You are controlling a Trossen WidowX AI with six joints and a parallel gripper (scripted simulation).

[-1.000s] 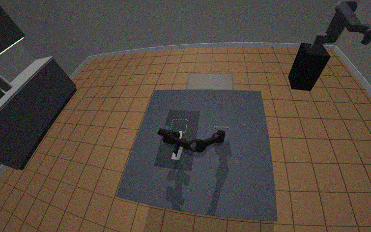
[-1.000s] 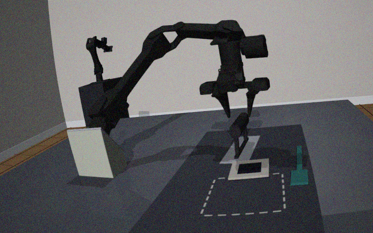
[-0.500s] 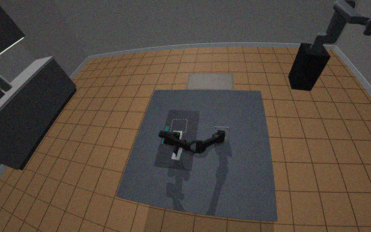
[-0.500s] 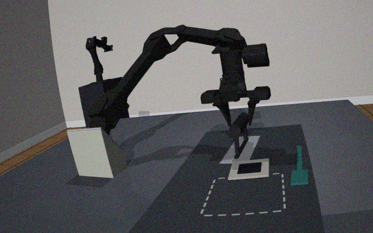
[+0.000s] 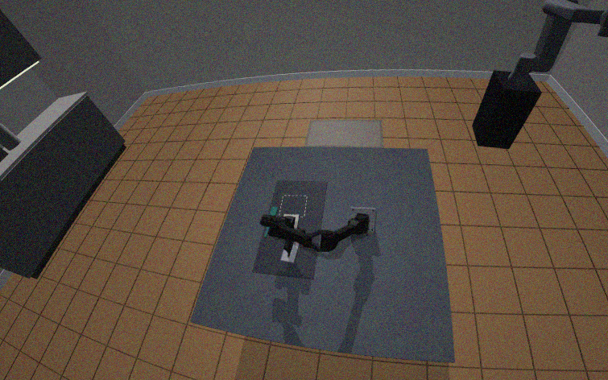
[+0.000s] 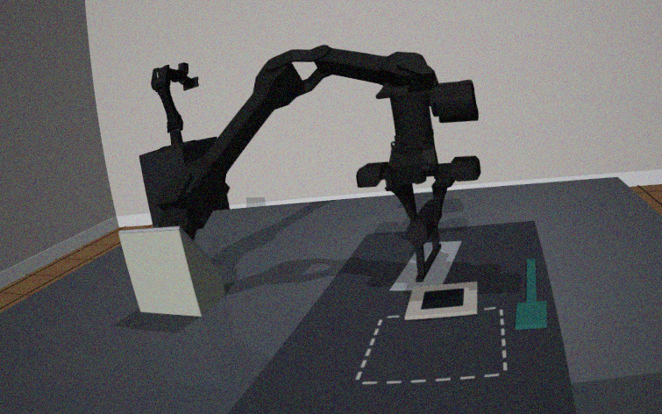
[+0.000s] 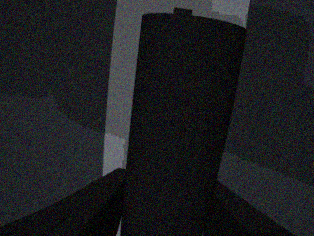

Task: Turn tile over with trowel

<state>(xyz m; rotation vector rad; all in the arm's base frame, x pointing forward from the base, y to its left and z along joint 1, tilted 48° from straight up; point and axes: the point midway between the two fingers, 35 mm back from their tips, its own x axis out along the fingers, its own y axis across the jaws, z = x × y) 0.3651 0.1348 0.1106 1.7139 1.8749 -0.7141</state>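
Note:
My gripper (image 6: 428,218) (image 7: 166,184) is shut on the thick black handle of the small trowel (image 6: 449,260) (image 7: 121,80) (image 5: 287,258). The trowel's flat pale blade is level, low over or on the mat, behind the tile. I cannot tell whether its front edge touches the tile. The tile (image 6: 470,303) (image 5: 291,215) lies flat, its black marked square facing up. The tile's front edge is over the back line of the dashed outline (image 6: 417,381) (image 5: 295,195); most of the tile is behind that line. The handle hides much of the blade in the wrist view.
A teal flat-bladed tool (image 6: 530,314) (image 5: 274,210) lies on the dark mat (image 6: 541,370) (image 5: 315,193), right of the tile in the exterior view. A cream slanted block (image 6: 158,272) stands near the arm's base. A second arm (image 5: 552,42) stands on a black pedestal (image 5: 504,113) beyond the table.

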